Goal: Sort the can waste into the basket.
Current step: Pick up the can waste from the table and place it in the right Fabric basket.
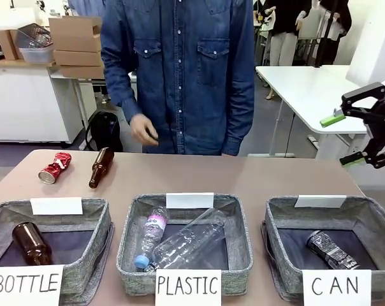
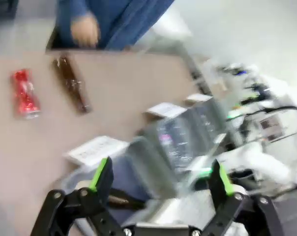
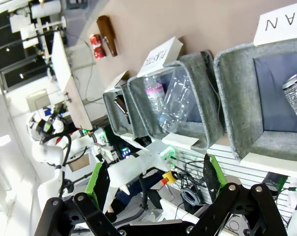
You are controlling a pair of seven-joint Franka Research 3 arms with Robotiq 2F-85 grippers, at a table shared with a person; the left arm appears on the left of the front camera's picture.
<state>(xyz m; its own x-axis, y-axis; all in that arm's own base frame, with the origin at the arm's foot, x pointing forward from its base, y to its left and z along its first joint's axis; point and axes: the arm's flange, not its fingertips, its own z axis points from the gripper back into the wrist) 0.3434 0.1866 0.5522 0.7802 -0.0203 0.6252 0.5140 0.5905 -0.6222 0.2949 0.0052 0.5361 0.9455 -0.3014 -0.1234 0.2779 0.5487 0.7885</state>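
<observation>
A crushed red can (image 1: 55, 167) lies on the table at the far left, beside a brown bottle (image 1: 101, 167). The left wrist view shows this red can (image 2: 24, 93) too, blurred. A crushed silver can with a dark pattern (image 1: 331, 250) lies inside the grey basket signed "CAN" (image 1: 371, 223) at the right, and the silver can (image 3: 296, 96) also appears in the right wrist view within that basket (image 3: 237, 93). My right gripper (image 1: 347, 139) hangs open in the air above and behind the CAN basket, nothing between its fingers. My left gripper (image 2: 158, 179) is open and empty off to the left of the baskets.
The middle basket signed "PLASTIC" (image 1: 240, 220) holds clear plastic bottles (image 1: 180, 242). The left basket signed "BOTTLE" (image 1: 97, 220) holds a brown bottle (image 1: 30, 244). A person in a denim shirt stands at the far edge, one hand (image 1: 143, 131) hanging above the table.
</observation>
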